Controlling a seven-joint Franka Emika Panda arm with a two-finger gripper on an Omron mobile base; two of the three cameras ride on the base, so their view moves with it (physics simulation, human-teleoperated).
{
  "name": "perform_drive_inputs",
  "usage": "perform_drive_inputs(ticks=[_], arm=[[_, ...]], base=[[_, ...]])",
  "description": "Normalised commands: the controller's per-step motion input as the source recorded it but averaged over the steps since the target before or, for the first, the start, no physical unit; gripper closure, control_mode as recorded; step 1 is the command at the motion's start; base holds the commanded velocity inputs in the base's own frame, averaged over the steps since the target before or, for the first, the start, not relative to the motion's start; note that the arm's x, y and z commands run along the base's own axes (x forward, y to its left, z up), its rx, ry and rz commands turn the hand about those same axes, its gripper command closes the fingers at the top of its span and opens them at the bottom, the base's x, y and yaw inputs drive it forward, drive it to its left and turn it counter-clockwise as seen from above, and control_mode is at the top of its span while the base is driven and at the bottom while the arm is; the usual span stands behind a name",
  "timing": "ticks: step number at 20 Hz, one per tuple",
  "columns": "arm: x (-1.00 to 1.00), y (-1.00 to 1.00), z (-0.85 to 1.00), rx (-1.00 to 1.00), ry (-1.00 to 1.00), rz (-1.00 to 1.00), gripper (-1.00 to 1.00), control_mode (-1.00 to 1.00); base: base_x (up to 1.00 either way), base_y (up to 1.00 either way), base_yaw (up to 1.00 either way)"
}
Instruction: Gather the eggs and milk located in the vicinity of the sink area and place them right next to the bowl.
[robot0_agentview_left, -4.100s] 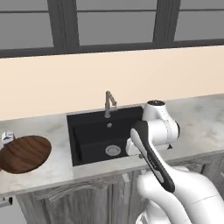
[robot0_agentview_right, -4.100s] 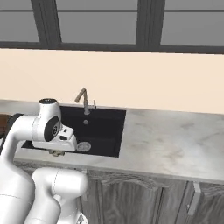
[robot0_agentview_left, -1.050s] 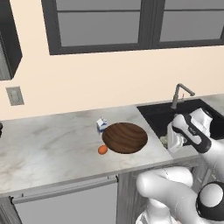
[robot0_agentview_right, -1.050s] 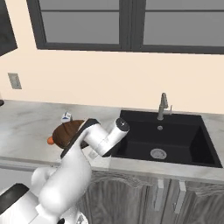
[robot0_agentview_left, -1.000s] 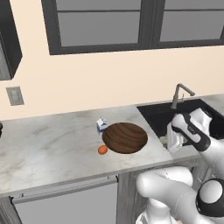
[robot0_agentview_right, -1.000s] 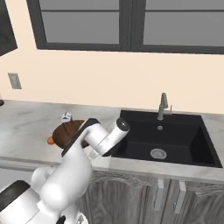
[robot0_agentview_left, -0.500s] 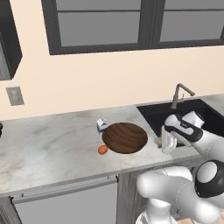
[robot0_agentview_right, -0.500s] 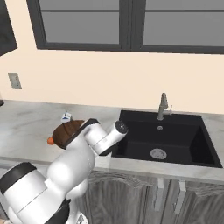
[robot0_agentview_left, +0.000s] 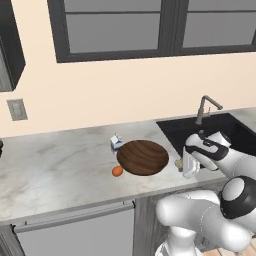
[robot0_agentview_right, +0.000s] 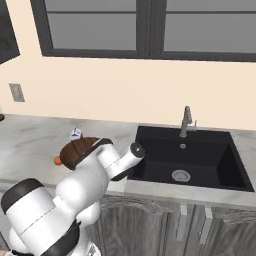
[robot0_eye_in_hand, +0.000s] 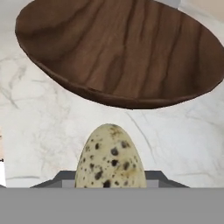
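Observation:
The wide brown wooden bowl (robot0_agentview_left: 142, 157) (robot0_agentview_right: 75, 147) (robot0_eye_in_hand: 118, 48) sits on the marble counter, left of the black sink (robot0_agentview_left: 210, 130) (robot0_agentview_right: 185, 155). The white milk carton (robot0_agentview_left: 116, 144) (robot0_agentview_right: 75, 133) stands at its back-left rim. An orange-brown egg (robot0_agentview_left: 117, 171) (robot0_agentview_right: 58, 160) lies at its front left. My gripper (robot0_agentview_left: 181, 165) hovers low over the counter just right of the bowl, shut on a pale speckled egg (robot0_eye_in_hand: 109, 159) (robot0_agentview_left: 178, 163). In the hand view the bowl's side is close ahead of that egg.
A thin grey faucet (robot0_agentview_left: 205, 107) (robot0_agentview_right: 186, 120) rises behind the sink. A wall outlet (robot0_agentview_left: 17, 109) sits at the left, with a dark cabinet (robot0_agentview_left: 10, 45) above it. The counter's front edge (robot0_agentview_left: 75, 202) runs close below the bowl.
Since four seconds ago the base has shifted, so the bowl is now central. Over the last second my hand has moved left from the sink's edge toward the bowl, still gripping the speckled egg.

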Motion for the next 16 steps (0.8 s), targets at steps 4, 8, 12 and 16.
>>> perform_drive_inputs(ticks=[4,8,12,16], arm=[[0.06,0.11,-0.11,0.0,0.0,-0.02,1.0,-1.0],[0.1,0.06,0.0,0.0,0.0,-0.04,1.0,-1.0],[0.11,0.0,0.0,0.0,0.0,-0.04,1.0,-1.0],[0.03,0.07,0.0,0.0,0.0,-0.02,1.0,-1.0]], base=[[0.0,0.0,0.0],[0.0,0.0,0.0],[0.0,0.0,0.0],[0.0,0.0,0.0]])
